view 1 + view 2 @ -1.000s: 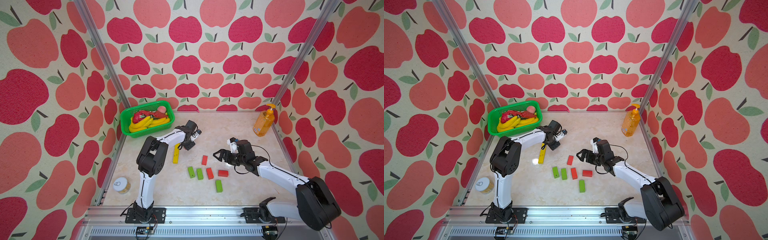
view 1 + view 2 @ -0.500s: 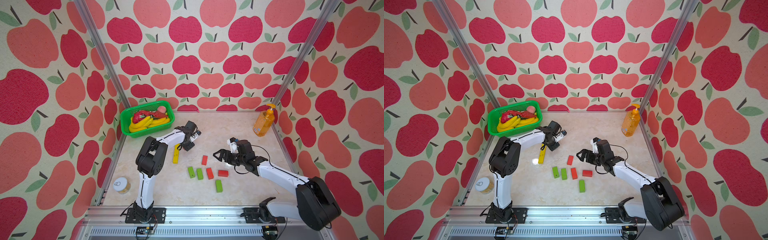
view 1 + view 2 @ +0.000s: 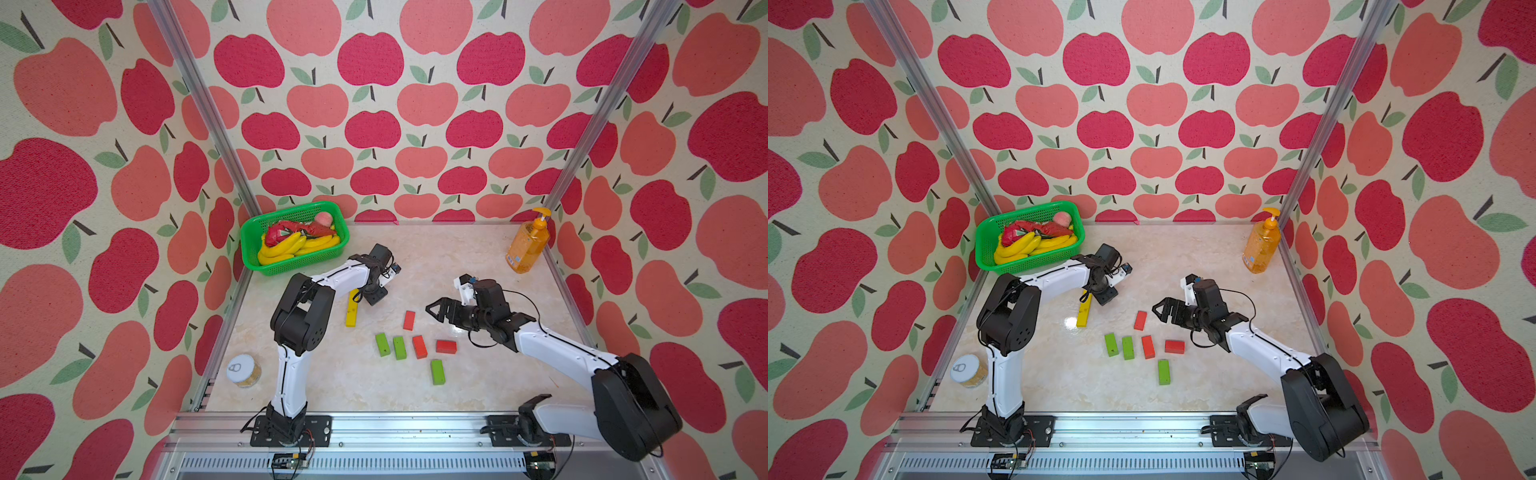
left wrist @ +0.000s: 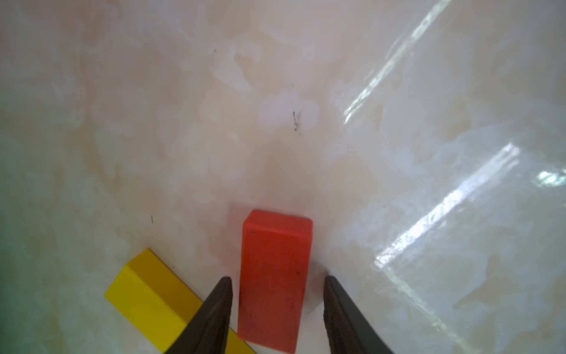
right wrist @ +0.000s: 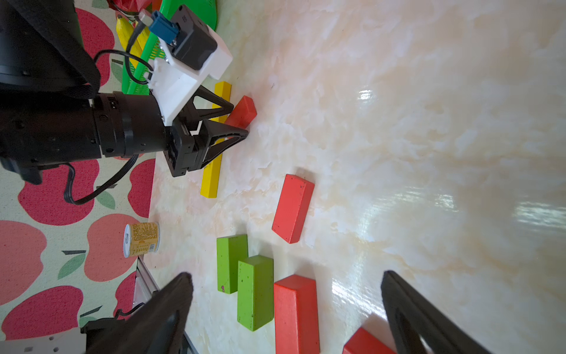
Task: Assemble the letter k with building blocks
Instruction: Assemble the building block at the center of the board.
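A yellow bar of bricks (image 3: 352, 309) (image 3: 1084, 311) lies left of centre. In the left wrist view a red brick (image 4: 275, 275) rests on the table, slanted beside the yellow bar (image 4: 147, 297). My left gripper (image 4: 277, 279) (image 3: 376, 297) straddles it, open, with a gap on each side. The top views hide this brick under the gripper; the right wrist view shows it (image 5: 243, 111). Loose bricks lie in front: red (image 3: 409, 320), two green (image 3: 382, 344) (image 3: 400, 348), two red (image 3: 419, 347) (image 3: 446, 346), one green (image 3: 437, 372). My right gripper (image 3: 430, 311) (image 5: 287, 275) hovers wide open, empty, right of them.
A green basket (image 3: 295, 206) of bananas and other fruit stands at the back left. An orange soap bottle (image 3: 527, 245) is in the back right corner. A small can (image 3: 243, 371) sits near the table's front left corner.
My left gripper's jaws have parted from the red brick, which now lies free on the table. Both arms have stayed almost where they were.
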Available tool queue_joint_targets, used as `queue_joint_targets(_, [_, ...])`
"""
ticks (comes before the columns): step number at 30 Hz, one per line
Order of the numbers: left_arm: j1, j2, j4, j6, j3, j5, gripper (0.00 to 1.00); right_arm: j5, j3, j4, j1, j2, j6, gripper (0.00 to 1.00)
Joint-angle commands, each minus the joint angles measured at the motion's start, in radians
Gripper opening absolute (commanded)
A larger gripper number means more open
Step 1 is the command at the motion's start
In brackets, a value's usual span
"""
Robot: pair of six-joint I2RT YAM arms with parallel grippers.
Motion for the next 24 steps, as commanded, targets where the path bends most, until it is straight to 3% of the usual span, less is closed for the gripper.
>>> queue_joint_targets(1, [0.004,-0.001,-0.044,0.008,-0.012,-0.005,0.6,-0.011,0.003,0.007,0.004,-0.009,0.006,0.99])
queue_joint_targets(24, [-0.019,0.104,-0.083,-0.023,0.093,0.013,0.58,-0.007,-0.01,0.015,0.004,-0.004,0.008,0.99])
